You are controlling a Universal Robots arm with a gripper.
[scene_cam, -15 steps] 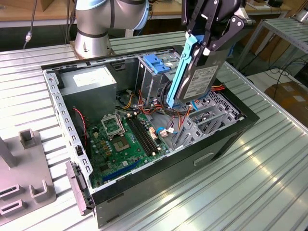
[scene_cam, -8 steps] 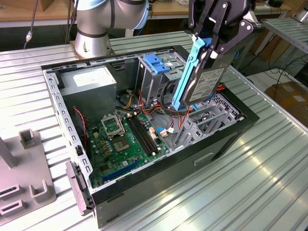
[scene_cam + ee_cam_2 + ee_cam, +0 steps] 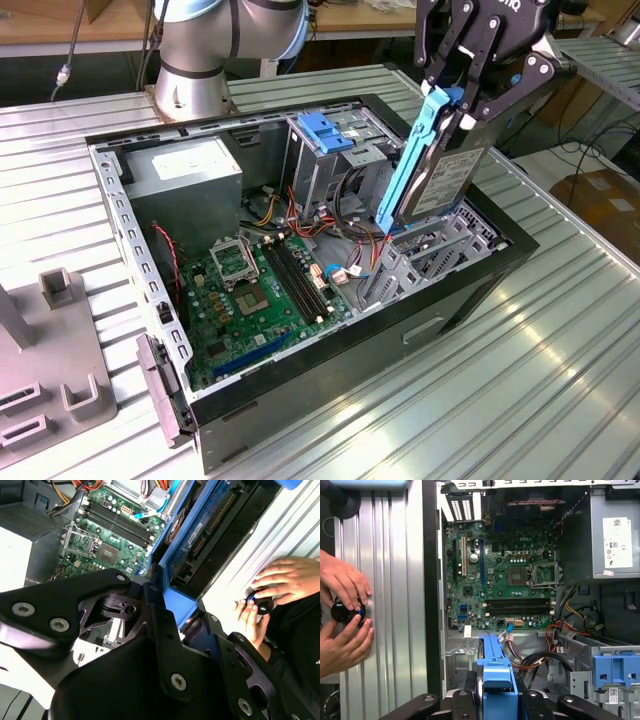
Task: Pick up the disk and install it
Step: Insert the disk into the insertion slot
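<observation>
The disk (image 3: 443,178), a silver-grey drive in blue carrier rails, hangs upright on its edge over the open computer case (image 3: 330,375), at the exterior view's right. My gripper (image 3: 462,100) is shut on its upper end, the black fingers clamping the blue rail. The disk's lower edge hovers just above a metal bay (image 3: 420,262) at the case's near right corner. In the second wrist view the disk (image 3: 210,527) extends away from the fingers (image 3: 156,597). In the first wrist view the disk's blue carrier (image 3: 496,672) sits between the black fingers.
Inside the case lie a green motherboard (image 3: 262,290), a grey power supply (image 3: 185,172), a drive cage with a blue latch (image 3: 325,130) and loose cables (image 3: 345,225). A person's hands (image 3: 345,625) work a black knob on the ribbed table beside the case. A grey fixture (image 3: 50,375) stands at the exterior view's left.
</observation>
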